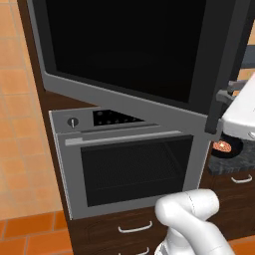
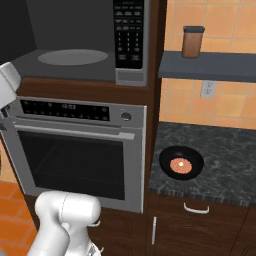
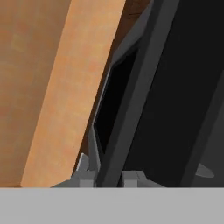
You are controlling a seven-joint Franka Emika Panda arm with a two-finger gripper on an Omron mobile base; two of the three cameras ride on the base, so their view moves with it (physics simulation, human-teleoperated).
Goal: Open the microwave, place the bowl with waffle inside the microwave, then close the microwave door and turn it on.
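The microwave [image 2: 75,65] stands open, showing its grey cavity with the round turntable [image 2: 72,56] and the black keypad [image 2: 129,35] at right. The microwave door [image 1: 124,50] is swung wide out to the left. My gripper [image 1: 225,95] is at the door's black handle bar [image 1: 234,45]. In the hand view, that bar [image 3: 131,109] runs between my gripper's [image 3: 109,177] two fingers, which close on it. The bowl with waffle [image 2: 181,163] sits on the dark stone counter [image 2: 225,165] to the right; it also peeks out under my hand [image 1: 224,147].
A silver oven [image 2: 75,145] with a bar handle sits below the microwave. A brown canister [image 2: 193,42] stands on the grey shelf [image 2: 210,66] above the counter. Drawers [image 2: 195,220] lie under the counter. Orange tiled wall is at left [image 1: 15,99].
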